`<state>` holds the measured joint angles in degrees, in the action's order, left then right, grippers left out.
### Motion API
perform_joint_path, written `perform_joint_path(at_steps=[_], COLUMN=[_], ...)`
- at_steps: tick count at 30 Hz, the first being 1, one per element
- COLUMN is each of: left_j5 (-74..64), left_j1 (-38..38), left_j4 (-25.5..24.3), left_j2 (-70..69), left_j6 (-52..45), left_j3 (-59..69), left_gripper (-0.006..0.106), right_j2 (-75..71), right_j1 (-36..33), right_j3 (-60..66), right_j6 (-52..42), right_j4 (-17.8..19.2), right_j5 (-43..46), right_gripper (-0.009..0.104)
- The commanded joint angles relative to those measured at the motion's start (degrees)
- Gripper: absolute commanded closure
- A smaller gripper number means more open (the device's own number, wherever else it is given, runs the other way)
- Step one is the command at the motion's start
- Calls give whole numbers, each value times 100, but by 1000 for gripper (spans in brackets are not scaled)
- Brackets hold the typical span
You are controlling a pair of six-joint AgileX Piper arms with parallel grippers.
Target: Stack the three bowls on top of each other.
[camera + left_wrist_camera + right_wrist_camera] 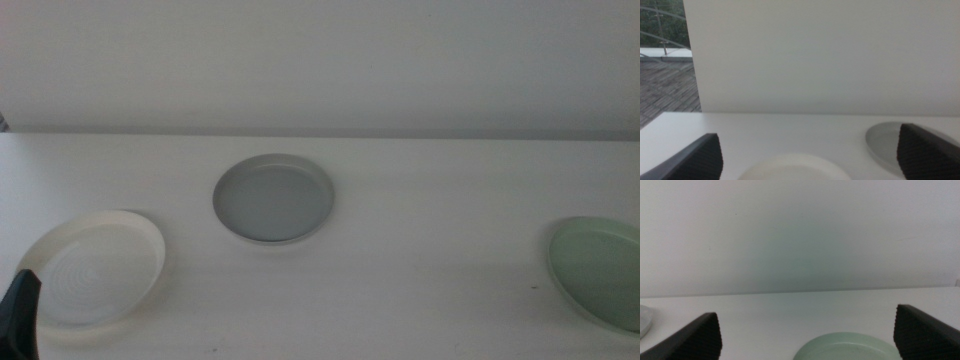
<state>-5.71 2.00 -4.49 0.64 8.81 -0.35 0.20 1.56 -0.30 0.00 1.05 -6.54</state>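
Observation:
Three bowls lie apart on the white table (pixel 420 210). The white bowl (pixel 95 268) is at the near left, the grey bowl (pixel 273 197) is in the middle and further back, and the pale green bowl (pixel 598 270) is at the right edge of the picture. My left gripper (pixel 809 150) is open just before the white bowl (pixel 795 169), with the grey bowl (pixel 882 145) beyond it. One dark jaw of this gripper (pixel 20 315) shows at the bottom left of the middle view. My right gripper (pixel 807 325) is open in front of the green bowl (pixel 850 347).
A plain white wall (pixel 320 60) rises behind the table's far edge. In the left wrist view, wooden decking and a railing (pixel 662 75) show past the wall's end. A sliver of the grey bowl (pixel 644 320) shows in the right wrist view.

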Motion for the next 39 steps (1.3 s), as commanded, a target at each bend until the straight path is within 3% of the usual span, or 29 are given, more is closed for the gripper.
perform_joint_path(at_steps=[1,6,9,18,25,35,39], left_j5=[-281,-1778,-2831,-5438,-5648,-6164,-6176], left_j1=[-33,-44,-44,-44,112,1490,1688], left_j4=[43,67,344,542,398,1582,1637], left_j2=[320,1889,2871,4910,6216,8385,9032], left_j6=[18,-52,-635,-881,-1088,-2868,-3246], left_j3=[-280,-1970,-2941,-4803,-5439,-6648,-7000], left_gripper=[7,7,7,7,7,7,7], right_j2=[-224,-224,-224,-224,-224,-224,-224], right_j1=[13,13,13,13,13,13,13], right_j3=[249,249,249,249,249,249,249], right_j6=[0,0,0,0,0,0,0], right_j4=[29,29,29,29,29,29,29], right_j5=[42,42,42,42,42,42,42], right_gripper=[3,3,3,3,3,3,3])
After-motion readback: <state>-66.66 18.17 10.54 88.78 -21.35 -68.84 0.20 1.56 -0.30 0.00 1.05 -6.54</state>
